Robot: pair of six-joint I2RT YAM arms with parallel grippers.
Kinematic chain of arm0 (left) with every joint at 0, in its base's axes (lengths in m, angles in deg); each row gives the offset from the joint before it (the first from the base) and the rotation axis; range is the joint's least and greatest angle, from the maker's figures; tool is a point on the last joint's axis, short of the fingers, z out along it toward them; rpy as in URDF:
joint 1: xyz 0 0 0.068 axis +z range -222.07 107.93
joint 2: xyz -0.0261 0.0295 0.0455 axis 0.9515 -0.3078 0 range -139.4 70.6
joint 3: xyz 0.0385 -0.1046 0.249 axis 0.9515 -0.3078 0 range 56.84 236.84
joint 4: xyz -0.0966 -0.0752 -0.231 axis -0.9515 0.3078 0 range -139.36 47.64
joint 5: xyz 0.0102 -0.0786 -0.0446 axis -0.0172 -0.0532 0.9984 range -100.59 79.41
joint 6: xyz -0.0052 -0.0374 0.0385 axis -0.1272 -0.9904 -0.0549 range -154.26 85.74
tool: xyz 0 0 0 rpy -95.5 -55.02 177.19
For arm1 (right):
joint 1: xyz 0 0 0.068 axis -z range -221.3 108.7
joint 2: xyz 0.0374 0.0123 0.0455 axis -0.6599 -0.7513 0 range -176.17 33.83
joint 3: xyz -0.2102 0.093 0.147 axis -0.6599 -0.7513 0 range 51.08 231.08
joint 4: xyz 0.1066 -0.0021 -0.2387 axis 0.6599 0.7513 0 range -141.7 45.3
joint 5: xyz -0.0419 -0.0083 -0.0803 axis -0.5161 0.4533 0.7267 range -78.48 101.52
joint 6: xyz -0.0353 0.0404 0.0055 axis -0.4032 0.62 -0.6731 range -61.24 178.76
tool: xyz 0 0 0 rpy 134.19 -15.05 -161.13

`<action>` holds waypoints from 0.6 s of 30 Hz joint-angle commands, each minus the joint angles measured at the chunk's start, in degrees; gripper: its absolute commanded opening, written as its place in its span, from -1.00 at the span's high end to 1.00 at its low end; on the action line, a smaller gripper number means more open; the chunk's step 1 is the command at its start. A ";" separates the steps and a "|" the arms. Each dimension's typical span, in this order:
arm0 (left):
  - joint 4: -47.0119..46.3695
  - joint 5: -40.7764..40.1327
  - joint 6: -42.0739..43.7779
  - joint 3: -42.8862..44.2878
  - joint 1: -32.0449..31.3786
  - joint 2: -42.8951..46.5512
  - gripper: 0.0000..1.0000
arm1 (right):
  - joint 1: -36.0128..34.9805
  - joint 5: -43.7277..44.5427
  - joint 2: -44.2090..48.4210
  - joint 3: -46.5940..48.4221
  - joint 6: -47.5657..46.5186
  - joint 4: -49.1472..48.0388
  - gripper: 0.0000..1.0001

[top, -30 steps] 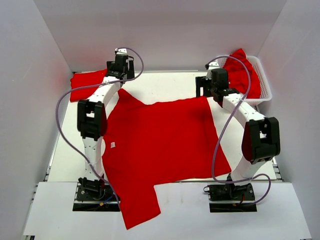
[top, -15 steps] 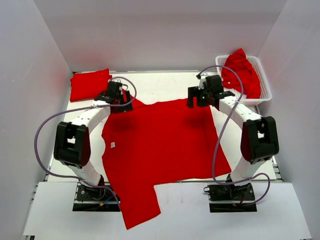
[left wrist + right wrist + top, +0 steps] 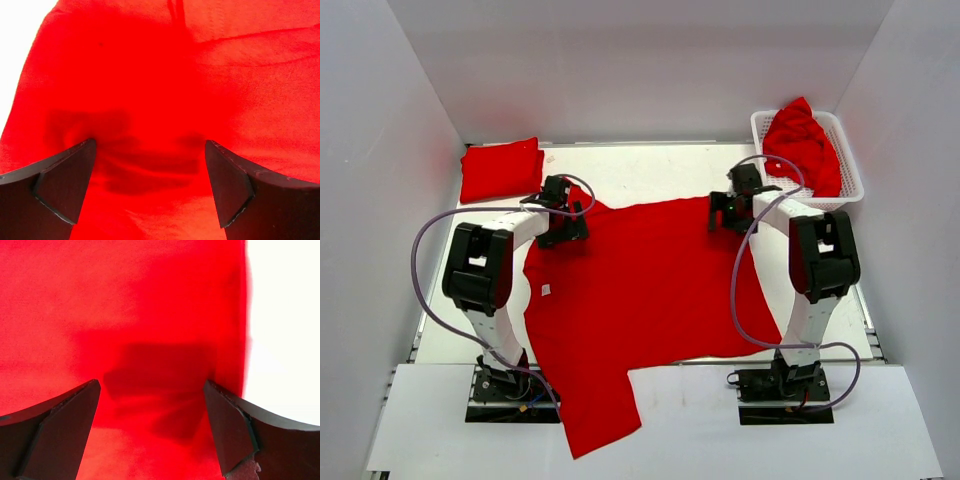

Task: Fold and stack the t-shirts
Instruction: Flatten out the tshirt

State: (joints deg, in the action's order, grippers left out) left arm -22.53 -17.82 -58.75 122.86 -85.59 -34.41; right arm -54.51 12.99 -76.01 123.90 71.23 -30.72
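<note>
At the table (image 3: 650,170) centre, the spread t-shirt (image 3: 640,290) lies flat, soft, light and floppy, best pinched at its far edge, where the left gripper (image 3: 563,222) at ten o'clock and the right gripper (image 3: 725,212) at one o'clock sit low, jaws wide apart, holding nothing.

spread t-shirt (image 3: 640,290) central, folded t-shirt (image 3: 500,170) back-left; bunched t-shirt (image 3: 800,140) in basket (image 3: 853,172), back-right

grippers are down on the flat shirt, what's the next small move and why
Probably close both: the left gripper and right gripper stand open, pressed into the spread t-shirt near its far corners, cloth wrinkling between the fingers, ready to pinch.
</note>
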 commanded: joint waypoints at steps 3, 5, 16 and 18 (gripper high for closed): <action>1.38 -2.18 -1.61 1.12 1.38 -2.74 -1.00 | 4.50 8.01 1.91 -0.66 3.61 3.98 -0.81; 1.91 -2.18 -1.61 1.83 1.39 -3.61 -1.00 | 5.56 8.10 2.09 0.13 2.74 4.17 -0.81; 3.40 -0.42 -0.56 10.43 1.92 -10.92 -1.00 | 4.95 -3.73 10.77 -0.91 -8.77 0.14 -0.81; 2.71 0.37 0.14 11.06 1.92 -11.62 -1.00 | 4.34 -5.33 13.06 -3.80 -9.74 -0.84 -0.81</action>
State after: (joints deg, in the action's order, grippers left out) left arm -19.66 -20.11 -58.99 133.68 -84.19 -42.67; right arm -49.46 12.64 -68.62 122.35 65.50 -28.63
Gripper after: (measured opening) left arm 0.998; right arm 0.904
